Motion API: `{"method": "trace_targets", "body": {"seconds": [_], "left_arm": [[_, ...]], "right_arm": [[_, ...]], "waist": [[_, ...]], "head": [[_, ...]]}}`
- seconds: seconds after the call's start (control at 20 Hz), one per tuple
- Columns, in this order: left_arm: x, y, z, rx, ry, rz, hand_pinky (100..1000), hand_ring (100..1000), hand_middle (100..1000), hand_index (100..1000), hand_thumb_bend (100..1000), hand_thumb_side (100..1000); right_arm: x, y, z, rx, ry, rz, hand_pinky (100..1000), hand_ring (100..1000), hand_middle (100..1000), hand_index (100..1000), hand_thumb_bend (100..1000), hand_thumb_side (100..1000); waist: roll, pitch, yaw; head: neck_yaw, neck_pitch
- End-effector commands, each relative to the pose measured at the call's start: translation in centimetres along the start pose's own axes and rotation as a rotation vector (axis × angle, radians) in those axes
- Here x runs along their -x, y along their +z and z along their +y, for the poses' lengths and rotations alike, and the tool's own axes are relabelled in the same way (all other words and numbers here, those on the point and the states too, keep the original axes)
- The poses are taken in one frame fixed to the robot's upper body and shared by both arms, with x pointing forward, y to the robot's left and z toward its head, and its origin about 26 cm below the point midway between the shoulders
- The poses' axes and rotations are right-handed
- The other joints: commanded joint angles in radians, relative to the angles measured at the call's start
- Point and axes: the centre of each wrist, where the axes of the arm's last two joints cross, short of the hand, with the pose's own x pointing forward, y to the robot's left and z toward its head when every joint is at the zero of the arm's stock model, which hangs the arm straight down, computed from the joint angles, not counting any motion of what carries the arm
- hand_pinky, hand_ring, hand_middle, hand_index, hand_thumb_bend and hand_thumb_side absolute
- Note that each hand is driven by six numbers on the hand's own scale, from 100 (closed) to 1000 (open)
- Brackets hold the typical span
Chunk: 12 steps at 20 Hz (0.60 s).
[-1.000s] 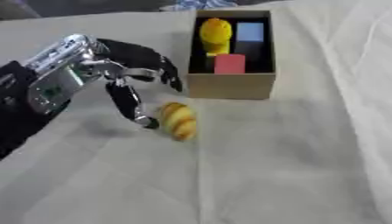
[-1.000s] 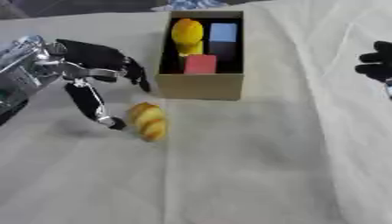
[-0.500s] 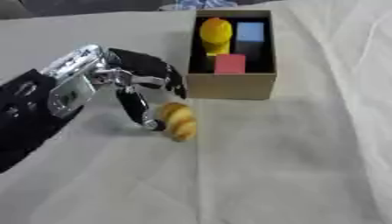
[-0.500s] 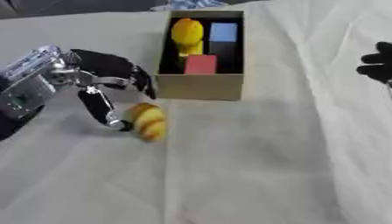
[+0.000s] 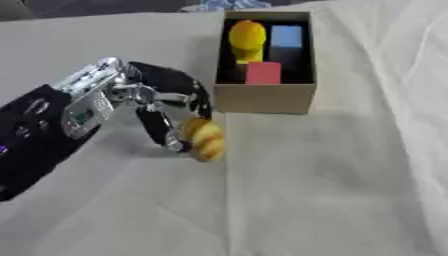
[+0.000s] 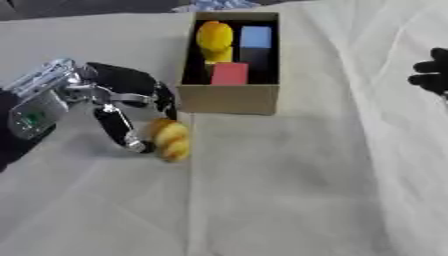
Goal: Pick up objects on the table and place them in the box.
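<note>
We work on a table (image 5: 332, 200) draped in pale cloth. The cardboard box (image 5: 262, 97) stands at the far centre and already holds a yellow object (image 5: 247, 36), a blue block (image 5: 286, 39) and a red block (image 5: 262, 73). Our left hand (image 5: 162, 97) has closed in over the last second: its fingers and thumb now curl around the yellow-orange ridged object (image 5: 206, 140), which lies on the cloth just before the box's near left corner. We judge the grasp nearly set; lifting follows. Our right hand (image 6: 430, 75) sits at the right edge, open and empty.

No readable text — no labels, no numbers anywhere.
</note>
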Motion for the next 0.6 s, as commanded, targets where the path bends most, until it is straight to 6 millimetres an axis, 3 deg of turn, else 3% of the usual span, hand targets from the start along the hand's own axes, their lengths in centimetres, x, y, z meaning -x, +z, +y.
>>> {"method": "trace_targets", "body": {"seconds": [0.05, 0.35, 0.6], "left_arm": [[0.2, 0.3, 0.4, -0.007, -0.025, 0.011, 763, 695, 659, 766, 328, 336], [0.2, 0.1, 0.0, -0.029, -0.044, 0.013, 743, 656, 602, 699, 246, 306], [-0.5, 2.1, 1.5, -0.091, -0.056, -0.012, 744, 651, 605, 702, 237, 321]], "right_arm": [[-0.8, -0.4, -0.4, 0.001, 0.016, -0.036, 882, 771, 742, 874, 100, 717], [-0.8, -0.4, -0.4, 0.002, 0.015, -0.036, 882, 771, 742, 873, 100, 717], [-0.8, -0.3, -0.5, 0.002, 0.021, -0.033, 882, 771, 742, 873, 100, 717]], "waist": [[-0.007, -0.018, -0.002], [-0.009, -0.018, -0.004], [-0.004, -0.022, -0.002]], "head": [[0.005, -0.008], [0.006, -0.007], [0.002, -0.002]]}}
